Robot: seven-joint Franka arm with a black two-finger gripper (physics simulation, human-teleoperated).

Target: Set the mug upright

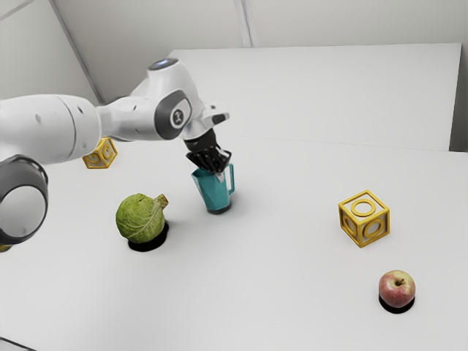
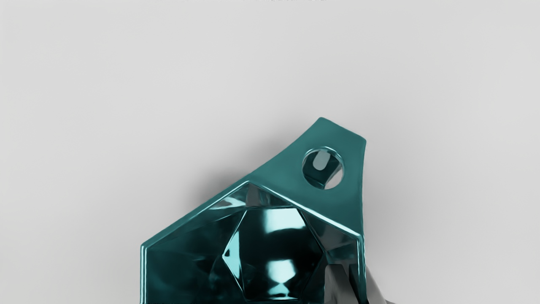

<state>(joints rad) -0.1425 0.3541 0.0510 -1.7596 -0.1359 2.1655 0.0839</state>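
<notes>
And the teal faceted plastic-looking mug point(image 1: 213, 191) is seen upright, or very nearly so, mouth up, on the white table point(image 1: 292, 292), near the green cabbage point(image 1: 141, 218). Its wall is pinched by the black two-finger gripper point(image 2: 361, 276), one finger inside, one out. The righting looks achieved; flat seating can't be confirmed, and only release seems left.

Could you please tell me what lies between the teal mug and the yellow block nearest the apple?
The stretch from the mug to that block is bare tabletop, as the exterior view shows.
</notes>
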